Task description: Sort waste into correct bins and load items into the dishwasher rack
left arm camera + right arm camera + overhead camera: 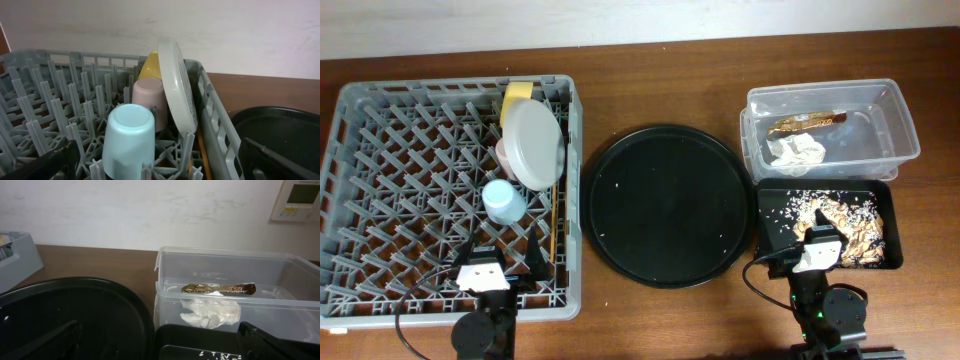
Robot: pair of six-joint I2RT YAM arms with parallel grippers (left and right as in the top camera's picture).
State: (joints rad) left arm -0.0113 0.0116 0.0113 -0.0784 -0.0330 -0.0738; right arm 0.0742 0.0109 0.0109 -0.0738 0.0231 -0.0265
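Observation:
The dishwasher rack (332,170) holds the yellow bowl (517,95), plate (535,145) on edge, pink cup (506,155), upturned light-blue cup (504,200) and chopsticks (554,225) along its right wall. My left gripper (500,256) is open and empty over the rack's front, just short of the blue cup (127,135). The clear tub (905,120) holds the gold-brown wrapper (807,122) and white napkin (795,151). The black rectangular tray (770,225) holds food scraps (845,222). My right gripper (817,240) is open and empty above that tray's front.
A large round black tray (665,205) lies between the rack and the bins, with a few white crumbs on it. A pale wall runs behind the table. A wall control panel (300,200) shows at the upper right in the right wrist view.

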